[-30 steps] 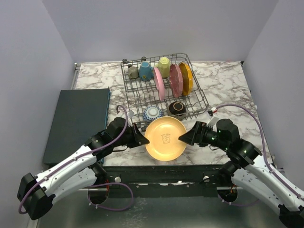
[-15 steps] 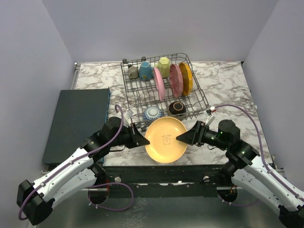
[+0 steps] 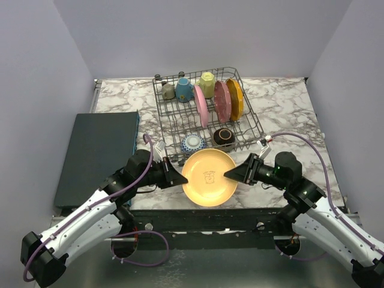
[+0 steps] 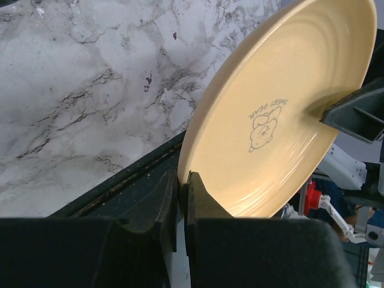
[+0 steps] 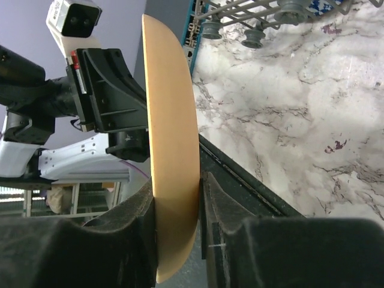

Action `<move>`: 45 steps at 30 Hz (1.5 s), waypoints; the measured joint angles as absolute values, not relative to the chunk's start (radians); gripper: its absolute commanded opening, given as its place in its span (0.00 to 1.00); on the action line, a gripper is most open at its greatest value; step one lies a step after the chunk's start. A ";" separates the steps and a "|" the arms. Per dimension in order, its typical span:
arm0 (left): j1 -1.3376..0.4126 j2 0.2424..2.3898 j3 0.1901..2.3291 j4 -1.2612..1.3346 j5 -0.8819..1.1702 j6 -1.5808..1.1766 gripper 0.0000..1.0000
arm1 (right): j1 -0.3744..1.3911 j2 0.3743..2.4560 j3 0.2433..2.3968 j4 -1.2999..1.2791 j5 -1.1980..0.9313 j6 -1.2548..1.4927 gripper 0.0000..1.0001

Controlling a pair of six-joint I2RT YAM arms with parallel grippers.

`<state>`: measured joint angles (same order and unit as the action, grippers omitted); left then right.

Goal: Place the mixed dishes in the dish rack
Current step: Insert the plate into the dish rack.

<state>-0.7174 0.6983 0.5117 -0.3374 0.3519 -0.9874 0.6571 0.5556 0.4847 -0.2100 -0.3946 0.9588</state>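
- While your left gripper (image 3: 177, 178) stayed clamped on the left rim of the yellow plate (image 3: 209, 177), your right gripper (image 3: 231, 174) drew its jaws in from wide apart. Its fingers (image 5: 219, 198) ended pressed against both faces of the right rim.
- That left the plate in a two-handed hold, tilted over the near edge of the tabletop (image 3: 288, 108), just short of the dish rack (image 3: 161, 111). You looked to be mid-handover, with the left free to release next.
- The plate was round, shallow, glossy glazed ceramic with a small printed bear (image 4: 264, 123) at its centre. Its thin, slick rim could have slipped between hard pads.
- The rack was grey wire with upright tines. It already held three plates (image 3: 222, 101) on edge, three mugs (image 3: 184, 90) and two small bowls (image 3: 193, 143).
- The tabletop was veined marble.
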 measured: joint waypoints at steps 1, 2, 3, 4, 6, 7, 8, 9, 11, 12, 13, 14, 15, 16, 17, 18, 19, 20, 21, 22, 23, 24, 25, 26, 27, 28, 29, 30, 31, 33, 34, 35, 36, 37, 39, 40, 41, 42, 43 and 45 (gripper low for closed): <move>-0.715 0.697 0.512 -0.338 0.353 -0.988 0.00 | 0.654 0.555 0.480 -0.221 -0.388 0.958 0.12; -0.714 0.697 0.512 -0.338 0.353 -0.987 0.00 | 0.654 0.555 0.477 -0.226 -0.387 0.958 0.10; -0.714 0.698 0.511 -0.339 0.353 -0.988 0.00 | 0.654 0.555 0.477 -0.227 -0.387 0.958 0.08; -0.714 0.699 0.510 -0.338 0.353 -0.988 0.01 | 0.654 0.554 0.477 -0.227 -0.387 0.957 0.06; -0.714 0.701 0.510 -0.337 0.353 -0.988 0.08 | 0.654 0.551 0.477 -0.230 -0.386 0.957 0.03; -0.714 0.701 0.510 -0.337 0.353 -0.988 0.11 | 0.654 0.551 0.477 -0.231 -0.385 0.957 0.02; -0.714 0.704 0.510 -0.337 0.353 -0.988 0.15 | 0.654 0.551 0.477 -0.232 -0.385 0.956 0.01; -0.714 0.706 0.510 -0.337 0.353 -0.989 0.23 | 0.654 0.551 0.477 -0.233 -0.383 0.953 0.00; -0.714 0.712 0.510 -0.334 0.353 -0.990 0.36 | 0.654 0.551 0.477 -0.239 -0.379 0.945 0.00; -0.714 0.713 0.510 -0.331 0.354 -0.995 0.40 | 0.654 0.551 0.477 -0.242 -0.374 0.940 0.00; -0.714 0.716 0.510 -0.326 0.355 -1.002 0.46 | 0.654 0.552 0.478 -0.246 -0.371 0.935 0.00; -0.714 0.716 0.510 -0.326 0.355 -1.002 0.50 | 0.654 0.553 0.480 -0.252 -0.370 0.930 0.00; -0.714 0.720 0.510 -0.325 0.355 -1.002 0.54 | 0.654 0.554 0.483 -0.257 -0.366 0.923 0.00; -0.714 0.724 0.510 -0.323 0.355 -1.006 0.57 | 0.654 0.558 0.486 -0.262 -0.363 0.917 0.00; -0.714 0.727 0.510 -0.323 0.355 -1.004 0.59 | 0.654 0.562 0.490 -0.267 -0.359 0.912 0.00; -0.714 0.730 0.510 -0.323 0.355 -1.006 0.61 | 0.654 0.566 0.495 -0.274 -0.354 0.905 0.00; -0.714 0.734 0.510 -0.323 0.355 -1.007 0.63 | 0.654 0.572 0.501 -0.286 -0.350 0.897 0.00; -0.714 0.738 0.510 -0.323 0.354 -1.005 0.65 | 0.654 0.578 0.507 -0.291 -0.345 0.890 0.00; -0.714 0.742 0.511 -0.323 0.355 -1.005 0.66 | 0.654 0.583 0.512 -0.295 -0.340 0.885 0.00; -0.714 0.745 0.511 -0.324 0.354 -1.005 0.68 | 0.654 0.589 0.518 -0.302 -0.334 0.879 0.00; -0.714 0.751 0.514 -0.324 0.354 -1.003 0.70 | 0.655 0.595 0.524 -0.309 -0.327 0.870 0.00; -0.714 0.756 0.517 -0.323 0.354 -1.000 0.71 | 0.655 0.601 0.529 -0.315 -0.321 0.862 0.00; -0.714 0.760 0.521 -0.324 0.354 -1.000 0.73 | 0.655 0.607 0.537 -0.324 -0.313 0.857 0.00; -0.714 0.764 0.526 -0.325 0.354 -0.997 0.74 | 0.655 0.616 0.544 -0.331 -0.304 0.849 0.00; -0.714 0.768 0.532 -0.326 0.354 -0.993 0.76 | 0.655 0.624 0.553 -0.340 -0.298 0.843 0.00; -0.714 0.772 0.541 -0.327 0.354 -0.990 0.77 | 0.655 0.635 0.561 -0.346 -0.292 0.836 0.00; -0.714 0.773 0.546 -0.329 0.354 -0.987 0.79 | 0.655 0.645 0.571 -0.351 -0.284 0.830 0.00; -0.714 0.773 0.555 -0.331 0.354 -0.983 0.80 | 0.655 0.656 0.579 -0.352 -0.277 0.822 0.00; -0.714 0.773 0.564 -0.334 0.354 -0.980 0.82 | 0.655 0.666 0.587 -0.355 -0.273 0.816 0.00; -0.714 0.773 0.582 -0.340 0.354 -0.974 0.85 | 0.655 0.685 0.599 -0.356 -0.261 0.804 0.00; -0.714 0.773 0.590 -0.340 0.354 -0.971 0.86 | 0.655 0.694 0.604 -0.357 -0.255 0.797 0.00; -0.714 0.772 0.603 -0.343 0.353 -0.964 0.87 | 0.655 0.704 0.607 -0.357 -0.251 0.792 0.00; -0.714 0.770 0.615 -0.345 0.353 -0.959 0.88 | 0.655 0.711 0.609 -0.358 -0.249 0.787 0.00; -0.714 0.767 0.628 -0.348 0.352 -0.952 0.89 | 0.655 0.723 0.614 -0.360 -0.246 0.783 0.00; -0.714 0.761 0.651 -0.358 0.352 -0.939 0.90 | 0.655 0.746 0.623 -0.361 -0.241 0.773 0.00; -0.714 0.760 0.661 -0.364 0.351 -0.933 0.91 | 0.655 0.759 0.630 -0.361 -0.238 0.767 0.00; -0.714 0.758 0.667 -0.369 0.350 -0.926 0.91 | 0.655 0.774 0.640 -0.362 -0.232 0.760 0.00; -0.714 0.756 0.680 -0.384 0.348 -0.915 0.92 | 0.655 0.787 0.650 -0.362 -0.226 0.755 0.00; -0.714 0.756 0.684 -0.390 0.347 -0.910 0.93 | 0.655 0.796 0.657 -0.362 -0.222 0.750 0.00; -0.714 0.755 0.700 -0.416 0.333 -0.890 0.93 | 0.655 0.820 0.681 -0.361 -0.209 0.738 0.00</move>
<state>-0.7143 0.7551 0.6998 -0.4156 0.3328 -0.8902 0.6552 0.8204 0.6807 -0.3614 -0.2089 0.7376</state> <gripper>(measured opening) 0.920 0.190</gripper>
